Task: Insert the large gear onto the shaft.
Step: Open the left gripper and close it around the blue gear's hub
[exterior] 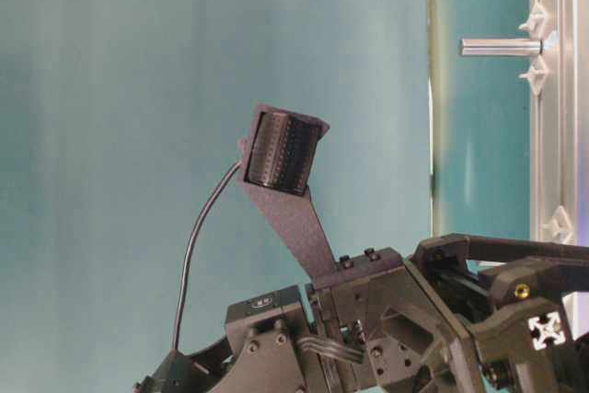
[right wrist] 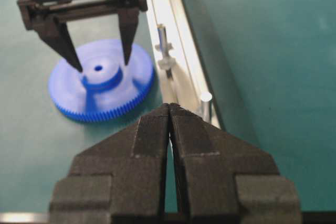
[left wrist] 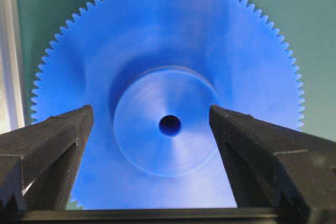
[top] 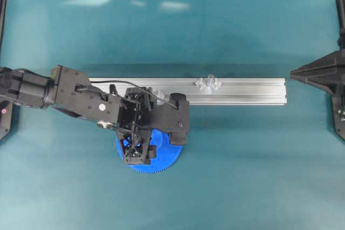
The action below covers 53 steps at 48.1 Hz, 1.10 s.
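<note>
The large gear (top: 164, 159), bright blue with its raised hub (left wrist: 167, 120) facing up, lies flat on the green table just in front of the rail. My left gripper (left wrist: 151, 111) hangs over it, open. Its fingers (right wrist: 125, 40) straddle the hub without touching it. Two look-alike upright pins stand on the rail, either of which may be the shaft. One (top: 208, 82) sits mid-rail between clear feet. The other (right wrist: 163, 38) stands close to the gear, largely hidden under the left arm from overhead. My right gripper (right wrist: 169, 106) is shut and empty, off the rail's right end (top: 295, 74).
The long grooved aluminium rail (top: 248, 91) runs across the middle of the table. The left arm's wrist and cable (top: 108, 103) cover its left part. In the table-level view the mid-rail pin (exterior: 502, 46) is seen side-on, above the left arm's body (exterior: 386, 319).
</note>
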Motion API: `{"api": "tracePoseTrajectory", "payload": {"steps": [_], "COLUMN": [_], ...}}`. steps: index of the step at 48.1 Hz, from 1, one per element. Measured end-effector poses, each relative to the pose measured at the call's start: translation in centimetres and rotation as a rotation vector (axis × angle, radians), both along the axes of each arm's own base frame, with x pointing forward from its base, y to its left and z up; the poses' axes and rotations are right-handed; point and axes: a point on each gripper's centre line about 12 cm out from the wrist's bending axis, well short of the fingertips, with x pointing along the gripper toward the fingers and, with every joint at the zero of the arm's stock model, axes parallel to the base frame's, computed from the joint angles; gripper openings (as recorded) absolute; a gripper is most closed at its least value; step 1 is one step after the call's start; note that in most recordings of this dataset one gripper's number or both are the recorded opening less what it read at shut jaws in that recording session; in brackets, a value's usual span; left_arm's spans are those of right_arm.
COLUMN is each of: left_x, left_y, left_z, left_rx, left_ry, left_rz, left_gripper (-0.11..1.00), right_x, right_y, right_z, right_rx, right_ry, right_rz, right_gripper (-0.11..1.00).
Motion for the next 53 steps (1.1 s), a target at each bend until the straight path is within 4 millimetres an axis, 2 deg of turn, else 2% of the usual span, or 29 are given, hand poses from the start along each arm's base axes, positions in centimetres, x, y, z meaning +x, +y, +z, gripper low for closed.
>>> {"api": "tracePoseTrajectory", "payload": {"steps": [18, 53], "left_x": [-0.1, -0.4], "left_y": [-0.5, -0.7], "left_z": [-0.1, -1.7], "left_rx": [-0.002, 0.000], "left_ry": [0.005, 0.037], "left_rz": [-0.007, -0.009], "left_gripper": [0.94, 0.94], "right_x": [0.0, -0.1], "right_y": [0.0, -0.2], "right_z": [-0.1, -0.3], "right_rx": [0.000, 0.003], "right_ry": [0.003, 0.004], "right_rz": [-0.002, -0.012], "right_gripper": [0.07, 0.07]}}
